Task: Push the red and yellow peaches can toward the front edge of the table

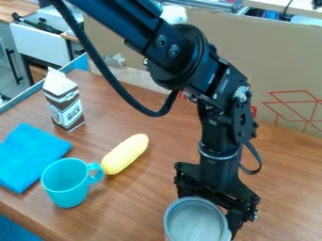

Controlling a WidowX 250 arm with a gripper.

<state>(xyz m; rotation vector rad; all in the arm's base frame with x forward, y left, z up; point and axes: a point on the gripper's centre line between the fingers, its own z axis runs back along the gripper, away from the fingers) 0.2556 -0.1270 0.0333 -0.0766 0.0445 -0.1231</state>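
- Standing at the near edge of the view, a round-rimmed can (196, 222), upright, closed by a grey lid, lower part cut off by the frame; it is the thing nearest the gripper.
- Black two-finger gripper (211, 200) right behind the can, pointing down at its far rim. Open or closed on it: cannot tell, as the can hides the contact.
- Handling, my judgement: confirm a firm bite on the can before any lift; keep the rim level, squeeze lightly, raise straight up. An off-centre hold could let the can swing or tip.
- Left of the can, well apart, a turquoise mug (65, 183), upright, handle toward a yellow toy corn cob (125, 153). Cob lies aslant, just beside that handle; a low sideways sweep could knock both.
- Folded bright-blue cloth (28, 155) beside the mug, on its outer side.
- Brown wooden tabletop (166, 176) between cob and gripper: the roomier side passage, I judge; more wood right of the arm.
- Brown-and-white carton (64, 101) upright farther back, near the table's blue left edge (78, 63).
- Tall cardboard panel (277, 61) along the back, behind the arm; a limit for backward moves.
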